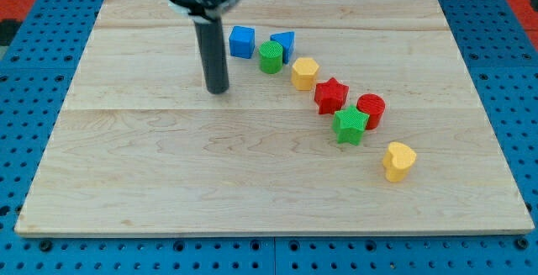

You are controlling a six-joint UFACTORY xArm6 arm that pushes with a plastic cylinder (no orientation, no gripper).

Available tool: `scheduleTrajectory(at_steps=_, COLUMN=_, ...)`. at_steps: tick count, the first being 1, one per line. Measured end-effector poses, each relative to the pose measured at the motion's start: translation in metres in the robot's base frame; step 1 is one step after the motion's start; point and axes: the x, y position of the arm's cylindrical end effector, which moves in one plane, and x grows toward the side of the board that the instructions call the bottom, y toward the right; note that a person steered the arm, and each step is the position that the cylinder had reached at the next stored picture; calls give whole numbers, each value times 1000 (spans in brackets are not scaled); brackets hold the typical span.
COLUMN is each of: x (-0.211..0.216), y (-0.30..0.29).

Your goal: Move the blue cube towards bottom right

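The blue cube (242, 41) sits on the wooden board (168, 166) near the view's top, left end of a diagonal row of blocks. My tip (218, 90) rests on the board to the left of and below the cube, apart from it by a small gap. A second blue block, a triangle-like shape (284, 44), lies right of the cube, partly behind a green cylinder (270, 58).
The row runs on toward the view's bottom right: a yellow hexagon (304, 73), a red star (331, 95), a red cylinder (371, 110), a green star (350, 126), and a yellow heart (398, 161). A blue pegboard (34, 98) surrounds the board.
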Motion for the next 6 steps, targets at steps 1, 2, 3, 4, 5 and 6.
scheduleTrajectory(at_steps=1, x=-49, y=-44)
scheduleTrajectory(at_steps=2, x=-101, y=-42)
scheduleTrajectory(at_steps=3, x=-96, y=0)
scheduleTrajectory(at_steps=4, x=-62, y=84)
scheduleTrajectory(at_steps=5, x=-19, y=107)
scheduleTrajectory(at_steps=6, x=11, y=130)
